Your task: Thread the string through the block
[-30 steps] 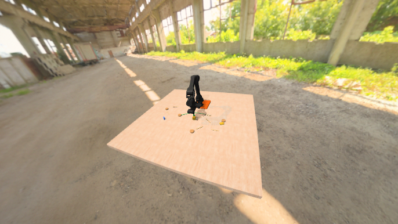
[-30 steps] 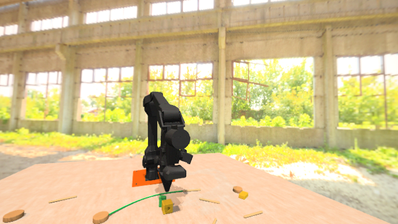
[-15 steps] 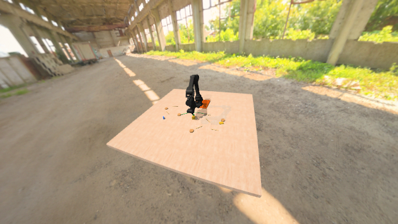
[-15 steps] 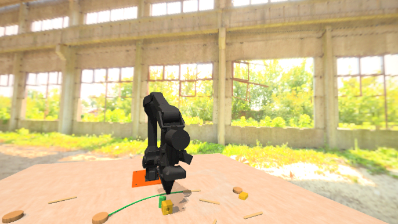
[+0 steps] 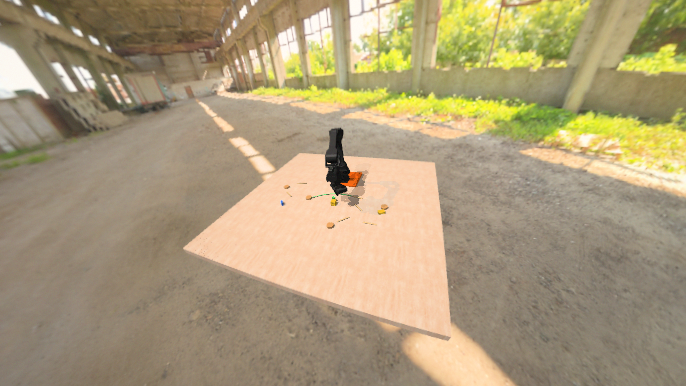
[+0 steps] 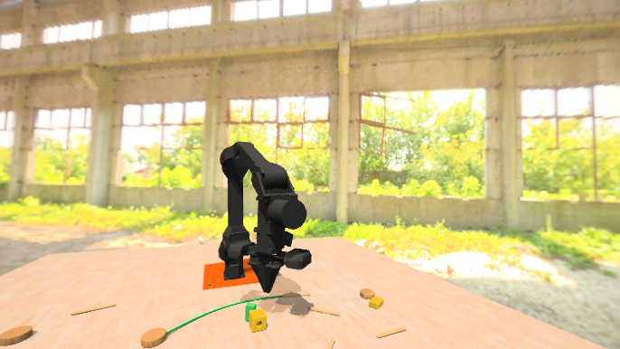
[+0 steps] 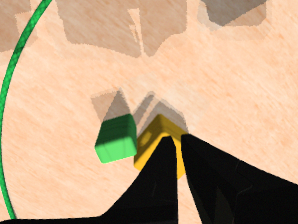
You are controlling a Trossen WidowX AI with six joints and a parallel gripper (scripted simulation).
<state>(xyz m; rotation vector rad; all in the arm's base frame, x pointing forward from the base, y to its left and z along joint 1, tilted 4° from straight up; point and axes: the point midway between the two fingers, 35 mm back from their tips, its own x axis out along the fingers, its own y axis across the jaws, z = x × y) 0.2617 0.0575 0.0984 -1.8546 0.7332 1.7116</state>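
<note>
The yellow block (image 5: 333, 203) (image 6: 258, 316) (image 7: 160, 124) stands on the table, its hole showing in the exterior view. A green piece (image 6: 250, 312) (image 7: 116, 140) stands close beside it. The green string (image 6: 183, 324) (image 7: 19, 50) runs in a curve from the round button (image 5: 308, 198) (image 6: 154, 337), behind both, to the thin stick (image 6: 297, 295), which lies flat on the table. My gripper (image 6: 267, 291) (image 7: 176, 144) is shut with nothing visible between its fingertips. It points down, above the table near the string. In the wrist view its fingers cover part of the block.
Loose sticks (image 6: 93, 309) (image 6: 325, 311) (image 6: 391, 332) lie on both sides. Another button (image 6: 367, 294) and a yellow piece (image 6: 376, 303) lie at the right. A further button (image 6: 16, 334) is at the far left. A small blue piece (image 5: 282, 203) also lies on the table.
</note>
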